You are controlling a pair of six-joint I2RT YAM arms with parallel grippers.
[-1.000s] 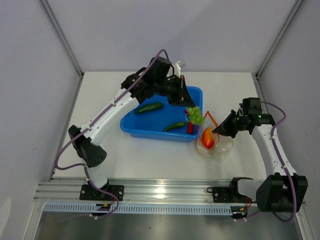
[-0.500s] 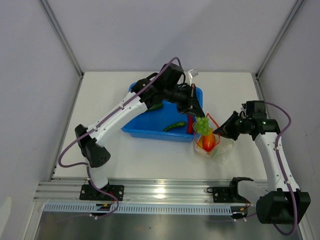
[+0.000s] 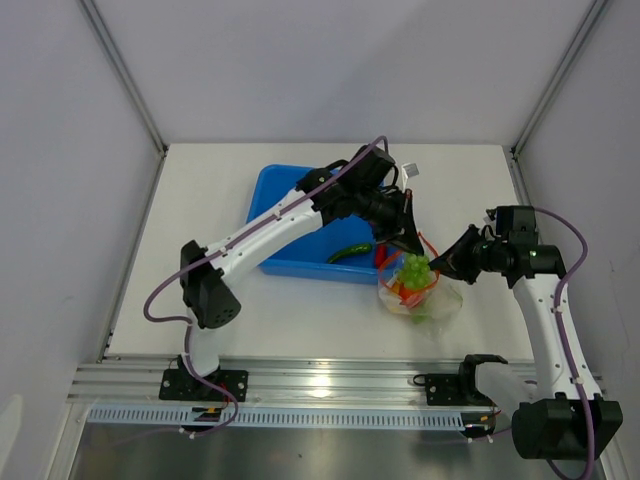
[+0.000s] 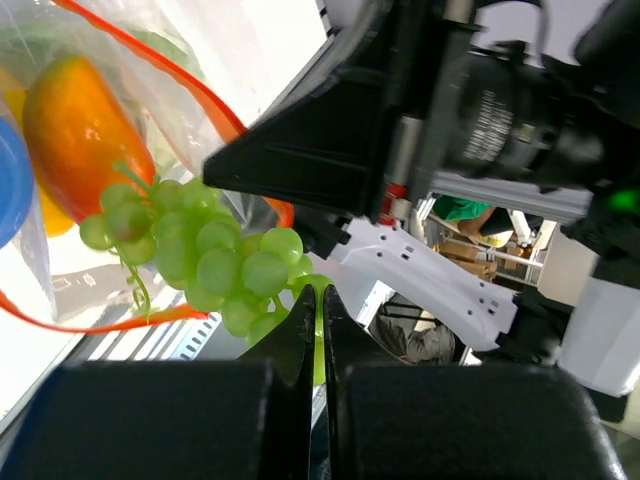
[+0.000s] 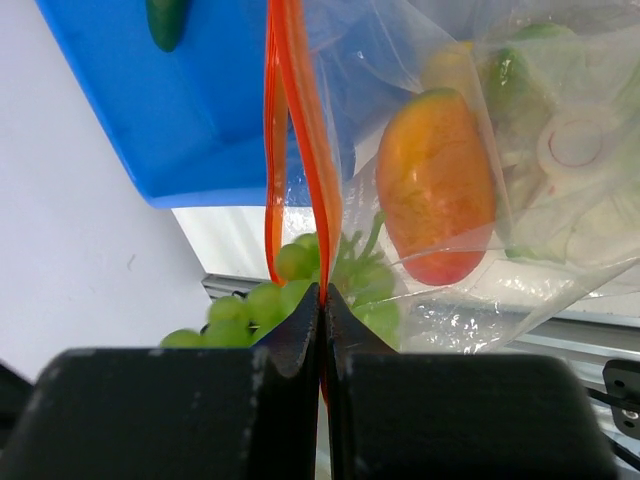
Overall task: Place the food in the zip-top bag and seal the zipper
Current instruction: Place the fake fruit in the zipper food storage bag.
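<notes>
The clear zip-top bag lies right of the blue tub, its mouth held open. My right gripper is shut on the orange-red zipper strip at the bag's edge. My left gripper is shut on the stem of the green grape bunch, which hangs at the bag's mouth. An orange fruit and other pale and green food lie inside the bag. A dark green cucumber stays in the tub, with a red chili at the tub's right corner.
The blue tub stands left of the bag, partly under my left arm. The two grippers are close together over the bag. A metal rail runs along the near table edge, and the white walls close in on both sides.
My left gripper has carried the grape bunch from over the tub to the right and nearer, down to the bag's mouth. My right arm shifted slightly, still holding the bag.
</notes>
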